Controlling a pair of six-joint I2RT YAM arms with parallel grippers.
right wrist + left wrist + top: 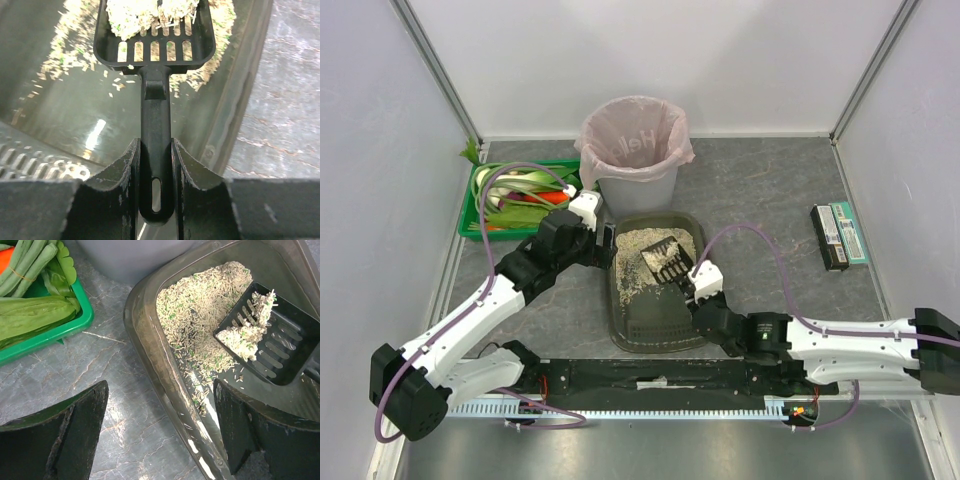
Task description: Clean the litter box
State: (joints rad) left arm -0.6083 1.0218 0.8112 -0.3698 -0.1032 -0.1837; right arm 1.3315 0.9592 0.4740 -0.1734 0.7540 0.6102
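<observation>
The litter box (650, 322) is a dark olive-grey tray in the middle of the table, with beige litter (638, 248) heaped at its far end. My right gripper (696, 285) is shut on the handle of a black slotted scoop (155, 47). The scoop is held over the box with a clump of litter (246, 334) on its blade. My left gripper (160, 390) is open and hangs above the box's left rim (150, 340). Neither finger touches the rim.
A grey bin lined with a pink bag (635, 150) stands just behind the box. A green crate of vegetables (515, 200) sits at the back left, close to my left wrist. A dark flat box (840, 235) lies at the right. White walls close in three sides.
</observation>
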